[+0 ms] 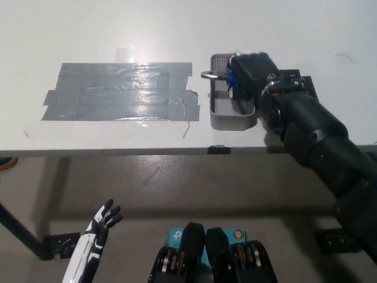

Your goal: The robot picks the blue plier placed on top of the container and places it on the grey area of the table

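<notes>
My black right hand (250,73) hovers over the grey perforated container (228,115) on the white table, shut on the blue plier (222,75). The plier's metal jaws stick out to the left of the hand, and a bit of blue handle shows at the hand's edge. The grey taped area (121,91) lies on the table to the left of the container, with nothing on it. My white left hand (94,239) rests low at the lower left, below the table's front edge, fingers apart and holding nothing.
The table's front edge (118,152) runs across the middle of the picture, with floor below it. A dark flat patch (300,85) lies on the table behind my right forearm.
</notes>
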Controlling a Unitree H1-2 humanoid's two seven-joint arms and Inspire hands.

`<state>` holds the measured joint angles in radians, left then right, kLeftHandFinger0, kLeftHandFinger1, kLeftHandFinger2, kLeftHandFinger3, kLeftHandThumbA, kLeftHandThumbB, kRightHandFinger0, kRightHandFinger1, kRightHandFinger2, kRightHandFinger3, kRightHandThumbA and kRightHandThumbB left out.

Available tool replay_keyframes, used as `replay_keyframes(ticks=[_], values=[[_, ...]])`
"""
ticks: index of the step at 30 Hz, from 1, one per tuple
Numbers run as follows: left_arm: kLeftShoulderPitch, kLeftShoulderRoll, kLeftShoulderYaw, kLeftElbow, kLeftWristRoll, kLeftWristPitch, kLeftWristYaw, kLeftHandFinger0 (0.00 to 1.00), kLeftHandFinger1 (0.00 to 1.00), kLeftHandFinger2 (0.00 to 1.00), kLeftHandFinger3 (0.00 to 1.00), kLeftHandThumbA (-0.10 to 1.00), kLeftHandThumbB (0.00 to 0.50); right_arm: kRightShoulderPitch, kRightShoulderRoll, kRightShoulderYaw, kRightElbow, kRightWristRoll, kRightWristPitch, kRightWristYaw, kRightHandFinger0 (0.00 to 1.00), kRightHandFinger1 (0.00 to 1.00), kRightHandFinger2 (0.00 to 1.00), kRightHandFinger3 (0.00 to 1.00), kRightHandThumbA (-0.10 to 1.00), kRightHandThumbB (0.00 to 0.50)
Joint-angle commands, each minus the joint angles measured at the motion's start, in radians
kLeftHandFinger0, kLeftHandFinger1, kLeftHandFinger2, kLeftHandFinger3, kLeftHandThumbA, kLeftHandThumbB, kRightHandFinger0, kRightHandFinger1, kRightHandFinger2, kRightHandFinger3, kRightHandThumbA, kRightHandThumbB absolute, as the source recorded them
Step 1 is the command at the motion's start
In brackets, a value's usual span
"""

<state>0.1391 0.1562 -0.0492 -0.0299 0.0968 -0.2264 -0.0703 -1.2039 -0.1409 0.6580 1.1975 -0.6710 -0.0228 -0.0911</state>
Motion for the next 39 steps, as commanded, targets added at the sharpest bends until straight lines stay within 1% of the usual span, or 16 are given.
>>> replay_keyframes(ticks=[1, 5, 7, 15, 16, 23, 24, 25, 26, 27, 29, 30, 31, 32, 35, 39], values=[[0.011, 0.002, 0.01, -0.029, 0.019, -0.04, 0.017, 1.0, 1.0, 1.0, 1.0, 0.98, 0.174, -0.132, -0.025, -0.035, -0.071, -0.002, -0.055, -0.026, 0.15, 0.66, 1.0, 0.3, -0.1, 0.199], [0.005, -0.004, 0.012, -0.021, 0.048, -0.055, 0.033, 1.0, 1.0, 1.0, 1.0, 1.0, 0.186, -0.161, -0.029, -0.05, -0.099, -0.002, -0.046, -0.005, 0.16, 0.72, 1.0, 0.46, -0.1, 0.185], [-0.001, -0.004, 0.012, -0.016, 0.044, -0.06, 0.031, 1.0, 1.0, 1.0, 1.0, 0.99, 0.165, -0.176, -0.03, -0.06, -0.112, -0.001, -0.048, 0.0, 0.12, 0.63, 0.98, 0.6, -0.1, 0.201], [0.003, -0.005, 0.013, -0.048, 0.059, -0.032, 0.032, 1.0, 1.0, 1.0, 1.0, 1.0, 0.175, -0.226, 0.019, -0.046, -0.078, -0.024, -0.076, -0.027, 0.08, 0.53, 0.89, 0.67, -0.1, 0.211], [0.003, -0.007, 0.015, -0.049, 0.049, -0.034, 0.031, 1.0, 1.0, 1.0, 1.0, 1.0, 0.165, -0.234, 0.044, -0.045, -0.058, -0.024, -0.064, -0.026, 0.06, 0.49, 0.84, 0.57, -0.1, 0.236], [0.012, -0.017, 0.014, -0.052, 0.043, -0.029, 0.029, 1.0, 1.0, 1.0, 1.0, 1.0, 0.186, -0.249, 0.174, 0.001, 0.042, -0.056, -0.053, -0.056, 0.04, 0.49, 0.9, 0.46, -0.1, 0.227], [0.015, -0.02, 0.012, -0.056, 0.04, -0.025, 0.027, 1.0, 1.0, 1.0, 1.0, 1.0, 0.185, -0.25, 0.204, -0.001, 0.065, -0.049, -0.051, -0.056, 0.13, 0.51, 0.85, 0.55, -0.1, 0.277], [0.015, -0.023, 0.011, -0.052, 0.04, -0.028, 0.027, 1.0, 1.0, 1.0, 1.0, 1.0, 0.186, -0.25, 0.218, -0.003, 0.077, -0.045, -0.054, -0.056, 0.12, 0.41, 0.67, 0.56, -0.07, 0.302], [0.016, -0.025, 0.009, -0.049, 0.042, -0.035, 0.027, 1.0, 1.0, 1.0, 1.0, 1.0, 0.186, -0.248, 0.247, -0.001, 0.097, -0.045, -0.047, -0.062, 0.05, 0.29, 0.5, 0.49, -0.09, 0.284], [0.017, -0.029, 0.006, -0.05, 0.043, -0.033, 0.027, 1.0, 1.0, 1.0, 1.0, 1.0, 0.175, -0.242, 0.269, -0.004, 0.108, -0.041, -0.053, -0.076, 0.0, 0.16, 0.45, 0.26, -0.1, 0.251], [0.022, -0.035, 0.005, -0.054, 0.046, -0.03, 0.028, 1.0, 1.0, 1.0, 1.0, 1.0, 0.175, -0.236, 0.282, -0.001, 0.12, -0.046, -0.057, -0.092, 0.0, 0.21, 0.63, 0.28, -0.1, 0.251], [0.025, -0.036, 0.004, -0.054, 0.048, -0.037, 0.027, 1.0, 1.0, 1.0, 1.0, 0.99, 0.163, -0.233, 0.308, 0.011, 0.149, -0.054, -0.052, -0.088, 0.06, 0.33, 0.74, 0.45, -0.1, 0.282], [0.025, -0.041, 0.003, -0.051, 0.046, -0.043, 0.027, 1.0, 1.0, 1.0, 1.0, 0.98, 0.169, -0.227, 0.321, 0.014, 0.163, -0.054, -0.055, -0.089, 0.25, 0.49, 0.84, 0.52, -0.1, 0.294], [0.029, -0.044, 0.001, -0.052, 0.049, -0.046, 0.027, 1.0, 1.0, 1.0, 1.0, 0.98, 0.169, -0.22, 0.33, 0.017, 0.171, -0.054, -0.053, -0.089, 0.33, 0.47, 0.68, 0.51, -0.1, 0.299], [0.025, -0.058, -0.005, -0.051, 0.035, -0.046, 0.02, 1.0, 1.0, 1.0, 1.0, 0.94, 0.168, -0.19, 0.352, 0.031, 0.193, -0.063, -0.055, -0.122, 0.17, 0.23, 0.31, 0.45, -0.1, 0.317], [0.022, -0.058, -0.009, -0.052, 0.051, -0.041, 0.02, 1.0, 1.0, 1.0, 1.0, 0.94, 0.167, -0.152, 0.372, 0.043, 0.215, -0.066, -0.051, -0.134, 0.0, 0.0, 0.08, 0.32, -0.1, 0.31]])
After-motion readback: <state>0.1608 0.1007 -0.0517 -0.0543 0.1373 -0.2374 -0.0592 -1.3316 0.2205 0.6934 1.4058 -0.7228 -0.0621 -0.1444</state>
